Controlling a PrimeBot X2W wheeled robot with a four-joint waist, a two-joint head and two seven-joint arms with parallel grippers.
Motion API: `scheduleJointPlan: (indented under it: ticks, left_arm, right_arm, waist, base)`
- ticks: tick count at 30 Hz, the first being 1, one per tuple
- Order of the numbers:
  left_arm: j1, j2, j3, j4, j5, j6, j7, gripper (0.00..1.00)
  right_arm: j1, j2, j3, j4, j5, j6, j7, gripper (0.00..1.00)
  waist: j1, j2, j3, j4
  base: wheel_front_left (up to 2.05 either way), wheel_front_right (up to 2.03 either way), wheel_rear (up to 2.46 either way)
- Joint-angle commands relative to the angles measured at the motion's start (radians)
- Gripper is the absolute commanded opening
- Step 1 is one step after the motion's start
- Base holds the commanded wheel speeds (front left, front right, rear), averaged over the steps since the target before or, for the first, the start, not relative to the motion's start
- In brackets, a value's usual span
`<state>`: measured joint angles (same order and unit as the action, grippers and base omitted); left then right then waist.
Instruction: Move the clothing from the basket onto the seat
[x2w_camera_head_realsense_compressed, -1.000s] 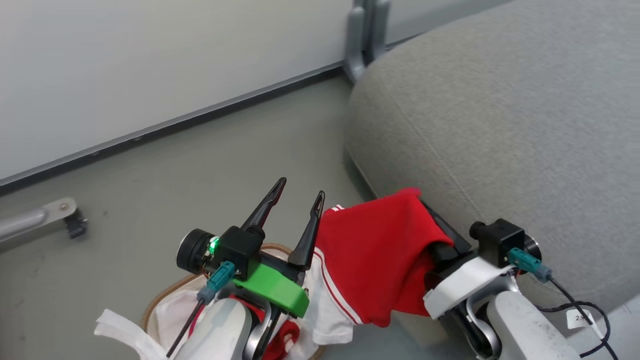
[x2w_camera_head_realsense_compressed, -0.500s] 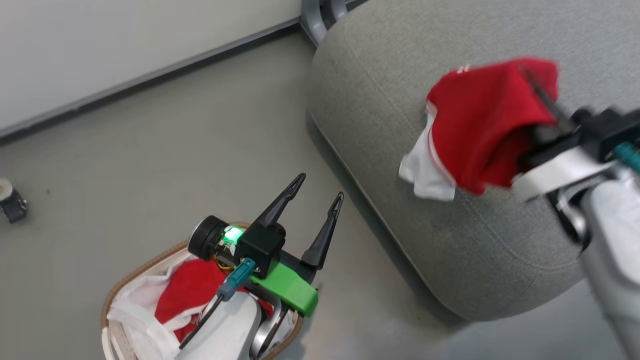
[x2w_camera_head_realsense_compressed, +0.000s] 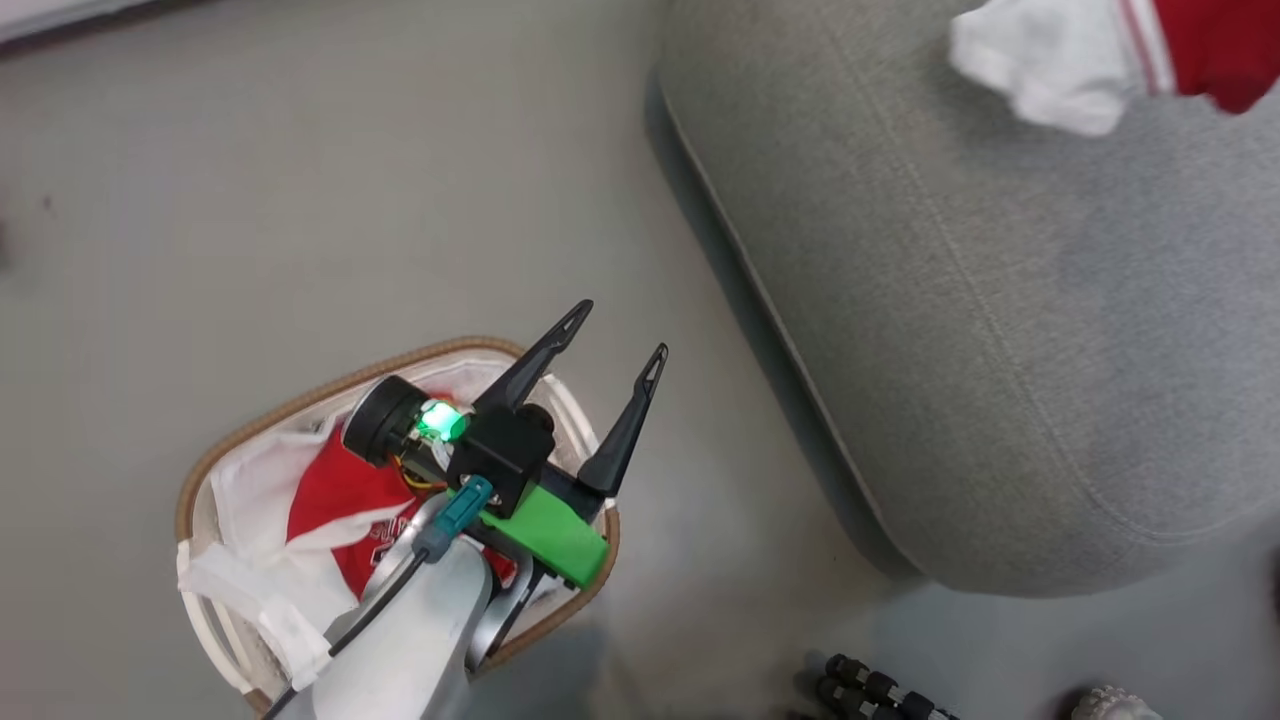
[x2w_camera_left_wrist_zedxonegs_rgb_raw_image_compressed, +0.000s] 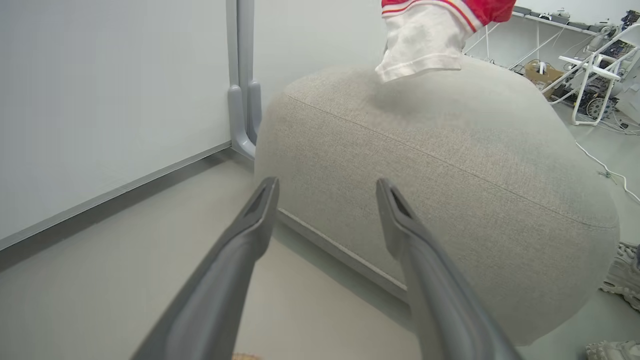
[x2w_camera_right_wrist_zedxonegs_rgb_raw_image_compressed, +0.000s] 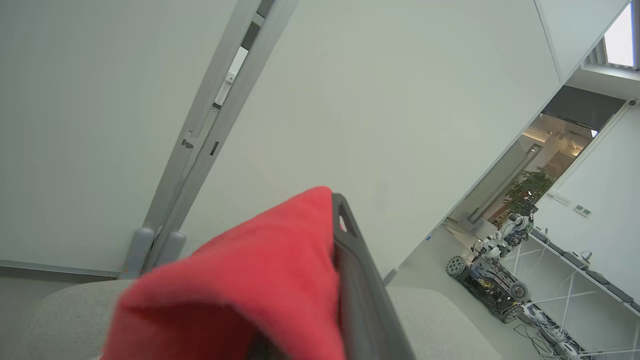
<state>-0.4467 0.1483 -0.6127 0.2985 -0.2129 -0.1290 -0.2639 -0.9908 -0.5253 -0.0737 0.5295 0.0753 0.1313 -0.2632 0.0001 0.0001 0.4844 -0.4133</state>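
Right gripper (x2w_camera_right_wrist_zedxonegs_rgb_raw_image_compressed: 332, 207): one dark finger visible, the other buried under red cloth. It was pinched on the red-and-white garment (x2w_camera_right_wrist_zedxonegs_rgb_raw_image_compressed: 240, 280), which bunched around the finger and blocked the lower wrist view. In the head view the garment (x2w_camera_head_realsense_compressed: 1060, 60) sat at the top right corner, white hem lowest, red part running off frame, over the top of the seat (x2w_camera_head_realsense_compressed: 1000, 350). In the left wrist view the hem (x2w_camera_left_wrist_zedxonegs_rgb_raw_image_compressed: 425, 45) hung at the seat's crown (x2w_camera_left_wrist_zedxonegs_rgb_raw_image_compressed: 440, 165); couldn't tell whether it touched the fabric.

Left gripper (x2w_camera_head_realsense_compressed: 620, 328): fingers spread wide, nothing between them. It hung over the basket (x2w_camera_head_realsense_compressed: 330, 385), tips reaching past the brown rim over the floor (x2w_camera_head_realsense_compressed: 300, 200) between basket and seat. Its own camera had the gripper (x2w_camera_left_wrist_zedxonegs_rgb_raw_image_compressed: 326, 184) aimed at the seat's rounded side.

The basket stood on the floor, near the seat, not touching. Inside it: white liner (x2w_camera_head_realsense_compressed: 250, 480) and a second red garment (x2w_camera_head_realsense_compressed: 330, 490), partly under the left wrist.

Pale wall (x2w_camera_left_wrist_zedxonegs_rgb_raw_image_compressed: 100, 100) ran behind the seat.
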Motion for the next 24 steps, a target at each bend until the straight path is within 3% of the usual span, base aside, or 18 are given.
scheduleJointPlan:
  ticks: [1, 8, 19, 20, 21, 22, 23, 24]
  left_arm:
    - [-0.026, 0.016, -0.004, 0.001, 0.007, -0.003, -0.001, 1.0]
    - [-0.064, 0.03, 0.006, -0.003, 0.007, -0.003, -0.001, 1.0]
    - [-0.024, 0.068, 0.016, 0.01, -0.005, -0.003, -0.001, 1.0]
    - [-0.018, 0.068, 0.02, 0.012, -0.006, -0.003, -0.001, 1.0]
    - [-0.012, 0.067, 0.021, 0.014, -0.007, -0.003, -0.001, 1.0]
    - [-0.005, 0.062, 0.023, 0.018, -0.009, -0.003, -0.001, 1.0]
    - [-0.002, 0.058, 0.022, 0.02, -0.011, -0.003, -0.001, 1.0]
    - [0.0, 0.052, 0.021, 0.02, -0.013, -0.003, -0.001, 1.0]
  right_arm:
    - [-0.029, -0.005, -0.022, 0.029, -0.015, -0.001, -0.002, 0.0]
    - [-0.045, 0.026, -0.099, 0.119, -0.097, -0.001, -0.002, 0.0]
    - [0.158, 0.147, -0.231, 0.216, -0.166, -0.001, -0.002, 0.0]
    - [0.176, 0.16, -0.245, 0.211, -0.168, -0.001, -0.002, 0.07]
    - [0.191, 0.17, -0.255, 0.206, -0.172, -0.001, -0.002, 0.2]
    - [0.215, 0.186, -0.262, 0.202, -0.176, -0.001, -0.002, 0.49]
    - [0.232, 0.196, -0.269, 0.198, -0.176, -0.001, -0.002, 0.93]
    - [0.252, 0.205, -0.28, 0.191, -0.177, -0.001, -0.002, 1.0]
  waist:
    - [-0.0001, -0.0001, 0.093, 0.071]
    - [-0.0001, -0.0001, 0.167, 0.122]
    - [-0.0001, -0.0001, 0.17, 0.146]
    - [-0.0001, -0.0001, 0.162, 0.143]
    - [-0.0001, -0.0001, 0.155, 0.141]
    - [-0.0001, -0.0001, 0.144, 0.139]
    - [-0.0001, -0.0001, 0.138, 0.138]
    - [-0.0001, -0.0001, 0.126, 0.137]
  base:
    - [0.0, 0.0, 0.0]
    - [0.0, 0.0, 0.0]
    - [0.0, 0.0, 0.0]
    - [0.0, 0.0, 0.0]
    - [0.0, 0.0, 0.0]
    - [0.0, 0.0, 0.0]
    - [0.0, 0.0, 0.0]
    - [0.0, 0.0, 0.0]
